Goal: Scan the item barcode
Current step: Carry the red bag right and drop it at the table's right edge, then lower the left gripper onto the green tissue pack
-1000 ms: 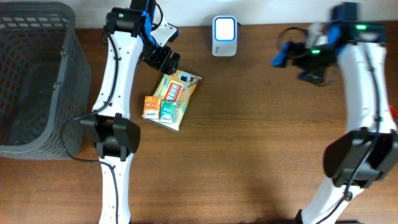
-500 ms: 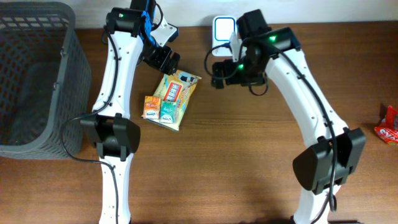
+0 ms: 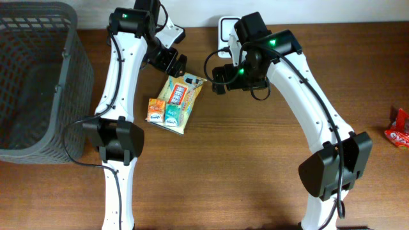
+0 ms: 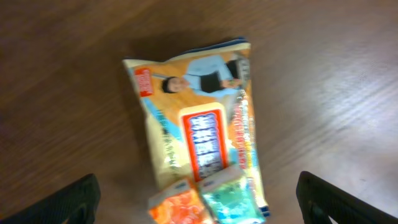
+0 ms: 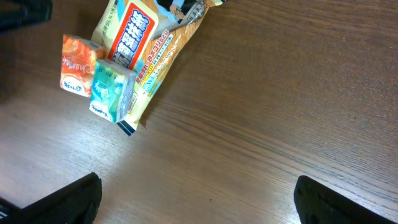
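Note:
The item is a yellow snack packet (image 3: 180,96) with a small orange box and a teal box fixed to its lower end; it lies flat on the wooden table. My left gripper (image 3: 171,64) hangs open just above the packet's top end. In the left wrist view the packet (image 4: 199,124) fills the middle, and the left gripper (image 4: 202,202) has its dark fingertips (image 4: 71,199) wide apart on either side. My right gripper (image 3: 215,78) is open beside the packet's upper right corner. The right wrist view shows the packet (image 5: 134,43) at upper left and only bare wood at the right gripper (image 5: 199,199).
A white barcode scanner (image 3: 223,25) stands at the table's back edge, partly hidden behind my right arm. A dark mesh basket (image 3: 35,83) fills the left side. A red packet (image 3: 399,128) lies at the right edge.
My right arm has swung from the table's right side across to the left, and its gripper now hangs next to the packet. The left arm has barely moved, and the packet has stayed put.

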Controlling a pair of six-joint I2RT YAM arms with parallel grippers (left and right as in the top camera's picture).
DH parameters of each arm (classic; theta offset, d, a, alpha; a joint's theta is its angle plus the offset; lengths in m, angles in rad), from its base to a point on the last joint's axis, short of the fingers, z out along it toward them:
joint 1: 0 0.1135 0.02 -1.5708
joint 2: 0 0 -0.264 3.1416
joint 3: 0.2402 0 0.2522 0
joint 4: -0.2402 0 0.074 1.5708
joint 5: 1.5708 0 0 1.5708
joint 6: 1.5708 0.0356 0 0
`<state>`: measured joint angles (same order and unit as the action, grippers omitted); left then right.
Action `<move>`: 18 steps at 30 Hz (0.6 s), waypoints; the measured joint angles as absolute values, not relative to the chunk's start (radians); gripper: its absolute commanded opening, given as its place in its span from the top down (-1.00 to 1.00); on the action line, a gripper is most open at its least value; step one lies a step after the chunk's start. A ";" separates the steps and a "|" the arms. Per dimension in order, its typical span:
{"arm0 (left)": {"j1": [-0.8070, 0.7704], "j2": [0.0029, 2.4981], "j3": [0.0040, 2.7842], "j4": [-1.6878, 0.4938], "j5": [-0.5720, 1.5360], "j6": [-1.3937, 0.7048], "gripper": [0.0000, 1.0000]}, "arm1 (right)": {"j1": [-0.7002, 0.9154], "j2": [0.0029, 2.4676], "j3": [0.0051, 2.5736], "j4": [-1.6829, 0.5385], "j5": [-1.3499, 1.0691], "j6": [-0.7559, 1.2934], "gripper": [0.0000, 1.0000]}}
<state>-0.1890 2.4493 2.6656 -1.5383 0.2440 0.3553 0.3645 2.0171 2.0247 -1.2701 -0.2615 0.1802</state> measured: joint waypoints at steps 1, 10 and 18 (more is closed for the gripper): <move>-0.189 2.449 2.666 -1.550 0.266 0.355 -0.98 | 0.364 2.017 2.025 -1.270 -0.262 0.180 -0.97; -0.185 2.449 2.667 -1.686 0.115 0.154 -0.98 | 0.364 2.017 2.025 -1.270 -0.262 0.180 -0.97; -0.181 2.449 2.651 -1.672 0.139 0.073 -0.99 | 0.364 2.017 2.025 -1.270 -0.261 0.180 -0.97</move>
